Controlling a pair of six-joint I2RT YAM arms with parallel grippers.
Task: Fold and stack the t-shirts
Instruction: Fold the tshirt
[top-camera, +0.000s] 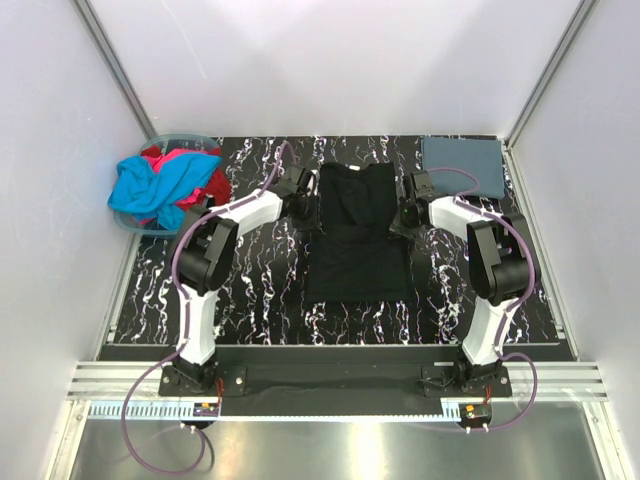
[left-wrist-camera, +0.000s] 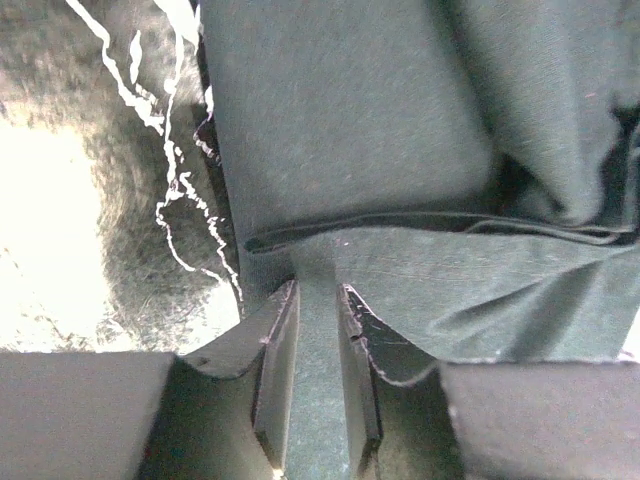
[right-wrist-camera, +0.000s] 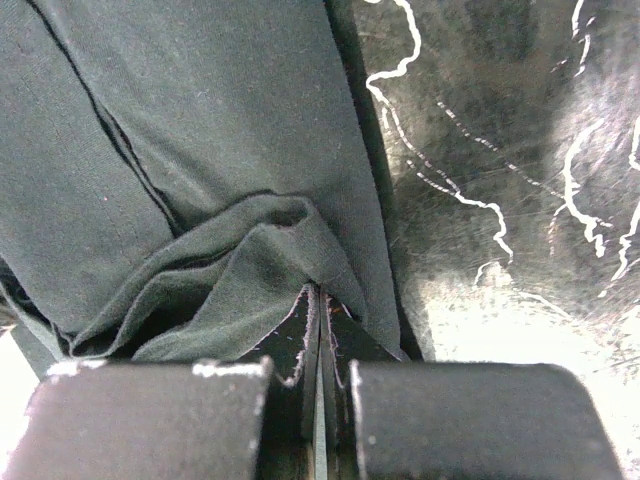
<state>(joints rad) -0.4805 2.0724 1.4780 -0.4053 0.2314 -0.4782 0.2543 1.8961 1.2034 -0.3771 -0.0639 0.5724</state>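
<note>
Gripping black t-shirt (top-camera: 357, 240): right pincer (right-wrist-camera: 320, 297) | blue-grey t-shirt (top-camera: 462, 154) back-right | tub (top-camera: 182, 136) with cyan t-shirt (top-camera: 158, 186) back-left

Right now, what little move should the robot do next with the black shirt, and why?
Probably close the left gripper on it too: the right gripper pinches the black t-shirt about halfway along its side, the left gripper is still open over it, and it lies full length.

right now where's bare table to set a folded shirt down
Bare table lies near-left, between the left arm and the black shirt, and in a narrower near-right strip between that shirt and the right arm. Crowded: the shirt's far half, where the right gripper pinches one edge and the left gripper is open at the other; the tub far left; the blue-grey shirt far right.
</note>
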